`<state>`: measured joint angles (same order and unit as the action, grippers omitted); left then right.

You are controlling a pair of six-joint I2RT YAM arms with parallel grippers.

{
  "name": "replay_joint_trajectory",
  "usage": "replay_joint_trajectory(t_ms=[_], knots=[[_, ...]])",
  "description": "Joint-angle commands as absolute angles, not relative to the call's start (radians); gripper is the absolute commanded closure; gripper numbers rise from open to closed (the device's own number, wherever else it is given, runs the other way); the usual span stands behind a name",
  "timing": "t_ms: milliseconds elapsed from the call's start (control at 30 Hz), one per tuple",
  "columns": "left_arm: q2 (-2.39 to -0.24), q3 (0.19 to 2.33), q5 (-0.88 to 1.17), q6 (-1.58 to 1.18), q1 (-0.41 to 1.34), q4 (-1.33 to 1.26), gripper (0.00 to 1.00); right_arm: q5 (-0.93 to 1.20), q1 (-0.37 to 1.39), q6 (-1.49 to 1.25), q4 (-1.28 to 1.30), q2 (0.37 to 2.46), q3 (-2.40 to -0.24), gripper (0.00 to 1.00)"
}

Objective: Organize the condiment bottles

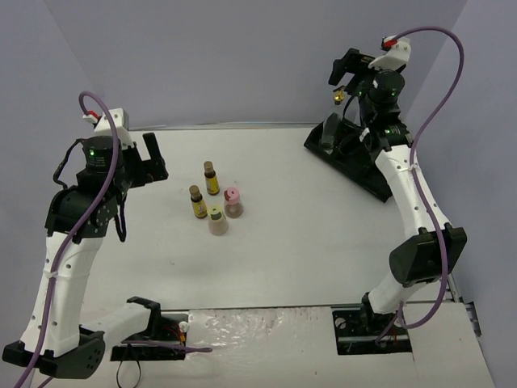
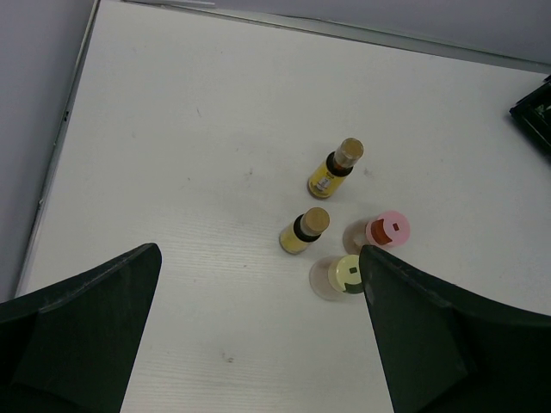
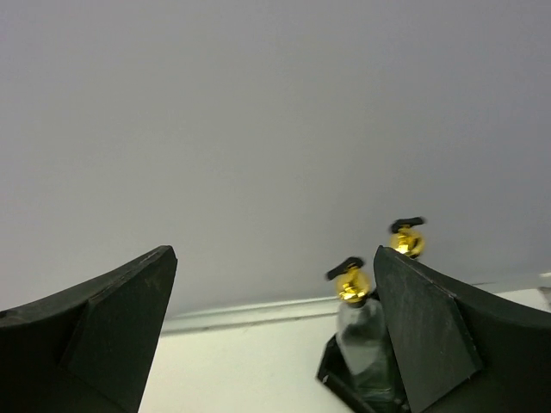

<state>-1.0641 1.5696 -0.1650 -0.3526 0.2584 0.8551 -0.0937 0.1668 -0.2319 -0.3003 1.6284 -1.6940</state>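
4 small condiment bottles clustered upright mid-surface (image 2: 215, 129): far amber bottle (image 2: 336, 168), near amber bottle (image 2: 304, 231), pink-capped bottle (image 2: 387, 229), cream-capped bottle (image 2: 348, 274). 2 spouted glass bottles (image 3: 362, 335) (image 3: 406, 243) standing in black tray (image 1: 349, 162), far right. Left gripper (image 2: 258, 258) spread, empty, raised left of cluster. Right gripper (image 3: 274, 254) spread, empty, raised beside spouts. Probably light, rigid, smooth, easily toppled; glass fragile. Best taken across body below cap, outermost bottle first, neighbours being close.
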Motion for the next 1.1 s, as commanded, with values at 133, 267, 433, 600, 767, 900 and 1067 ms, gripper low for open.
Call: replay_joint_trajectory(t_ms=[133, 267, 433, 600, 767, 900, 1067], knots=[[-1.023, 1.569, -0.166, -0.386, 0.25, 0.811, 0.03, 0.116, 0.509, -0.285, -0.101, 1.564, -1.588, 0.02], [-1.007, 1.569, -0.179, -0.382, 0.249, 0.83, 0.03, 0.079, 0.611, -0.297, -0.076, 1.576, -1.481, 0.03], [-1.003, 1.574, -0.186, -0.377, 0.249, 0.847, 0.03, 0.017, 0.67, -0.307, -0.035, 1.609, -1.426, 0.03], [-0.997, 1.57, -0.19, -0.379, 0.249, 0.851, 0.03, 0.015, 0.711, -0.293, -0.032, 1.669, -1.398, 0.02], [-0.996, 1.563, -0.188, -0.382, 0.249, 0.852, 0.03, 0.007, 0.754, -0.285, -0.045, 1.742, -1.421, 0.02], [-0.994, 1.566, -0.196, -0.375, 0.249, 0.861, 0.03, -0.021, 0.786, -0.288, -0.053, 1.803, -1.452, 0.02], [-0.992, 1.576, -0.204, -0.365, 0.249, 0.875, 0.03, -0.035, 0.811, -0.3, -0.071, 1.866, -1.477, 0.02]])
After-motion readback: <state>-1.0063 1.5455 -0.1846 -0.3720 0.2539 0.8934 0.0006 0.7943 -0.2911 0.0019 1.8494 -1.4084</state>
